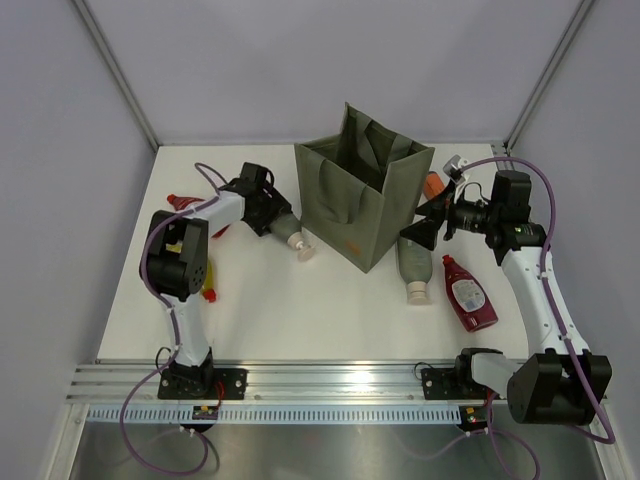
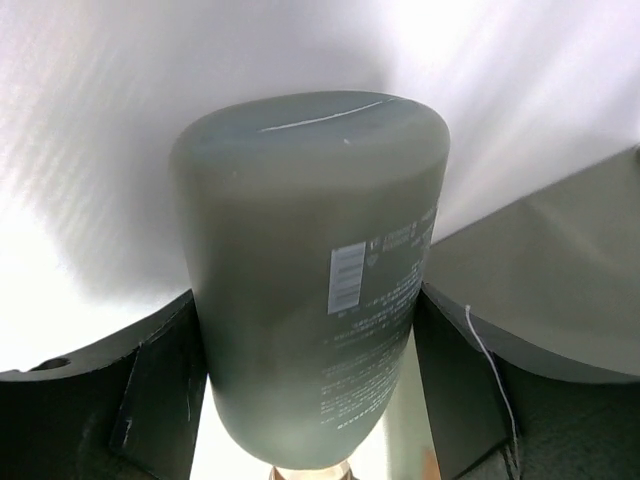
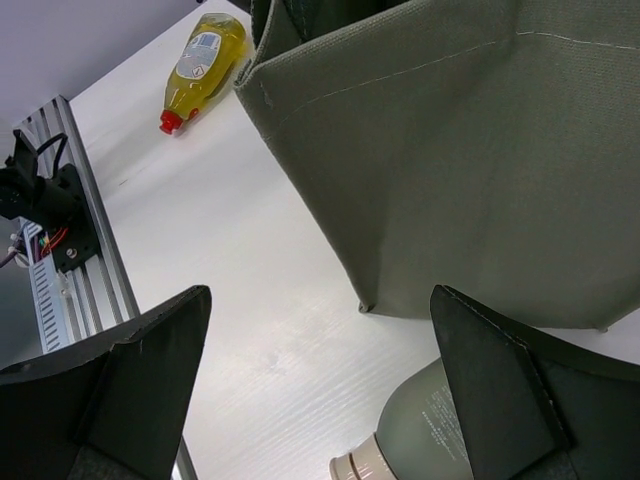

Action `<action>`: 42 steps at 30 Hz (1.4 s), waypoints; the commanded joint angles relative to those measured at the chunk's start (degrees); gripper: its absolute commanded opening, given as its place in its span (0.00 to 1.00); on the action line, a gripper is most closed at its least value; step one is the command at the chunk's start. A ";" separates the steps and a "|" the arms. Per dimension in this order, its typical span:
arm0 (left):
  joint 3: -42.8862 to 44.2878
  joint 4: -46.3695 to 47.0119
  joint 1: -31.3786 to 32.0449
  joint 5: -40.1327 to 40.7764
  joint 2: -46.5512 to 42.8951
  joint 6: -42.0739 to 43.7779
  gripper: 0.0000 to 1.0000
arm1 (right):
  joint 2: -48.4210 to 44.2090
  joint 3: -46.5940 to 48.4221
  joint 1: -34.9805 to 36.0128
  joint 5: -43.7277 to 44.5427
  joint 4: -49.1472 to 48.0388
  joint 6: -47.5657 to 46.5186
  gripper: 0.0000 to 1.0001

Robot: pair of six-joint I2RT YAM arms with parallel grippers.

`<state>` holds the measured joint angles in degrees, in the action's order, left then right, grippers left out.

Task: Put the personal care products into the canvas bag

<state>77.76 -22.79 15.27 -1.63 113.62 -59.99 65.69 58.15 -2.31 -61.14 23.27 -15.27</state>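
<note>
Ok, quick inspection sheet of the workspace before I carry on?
Surface: white tabletop, no spills seen.
Job's things: olive-green canvas bag upright, open; grey-green plastic bottle with beige cap left of it; second grey-green bottle and dark red bottle with white label lying right of it; orange bottle, mostly hidden, behind it.
Clutter: yellow bottle with red cap under the left arm; red object far left.
Grippers: left gripper closed on the first bottle; right gripper open above the second.
Cables: purple cable along each arm.
Surroundings: pale walls; aluminium rail at near edge.

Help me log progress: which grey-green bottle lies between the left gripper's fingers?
The grey-green bottle left of the canvas bag; the other bottle lies right of it.
</note>
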 commanded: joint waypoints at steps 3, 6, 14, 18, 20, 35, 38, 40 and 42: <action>-12.06 3.84 -0.41 -8.16 -11.80 19.18 0.00 | -0.30 2.14 -0.24 -10.03 9.47 -11.08 0.99; -17.18 10.47 -0.41 -19.92 -17.27 23.85 0.00 | -0.65 2.93 0.19 -14.44 16.27 -20.65 0.97; -24.48 16.89 -0.41 -44.76 -20.72 23.17 0.00 | -0.83 4.87 19.75 3.91 24.62 -28.76 0.95; -26.34 14.80 -0.41 -46.81 -22.57 23.68 0.00 | -0.04 5.74 28.11 6.73 28.85 -38.16 0.98; -26.25 11.47 -0.41 -45.22 -22.75 25.96 0.00 | 1.79 6.97 31.12 10.60 28.33 -38.79 0.99; -30.03 6.10 -0.33 -31.17 -43.20 36.86 0.16 | 8.85 -5.23 47.13 56.65 6.00 -17.86 0.99; -29.59 3.37 -0.41 -23.28 -50.68 40.90 0.38 | 7.00 -8.22 47.22 61.31 4.52 -15.08 0.99; -29.68 2.66 -0.41 -20.44 -55.41 43.36 0.60 | 8.48 -8.75 47.13 66.32 4.33 -14.18 0.99; -30.47 2.66 -0.41 -17.46 -59.63 44.60 0.84 | 10.41 -9.63 47.22 67.90 3.90 -12.96 0.99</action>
<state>47.31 -18.90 15.00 -27.55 59.05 -20.47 74.98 49.45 44.84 -2.22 31.00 -31.75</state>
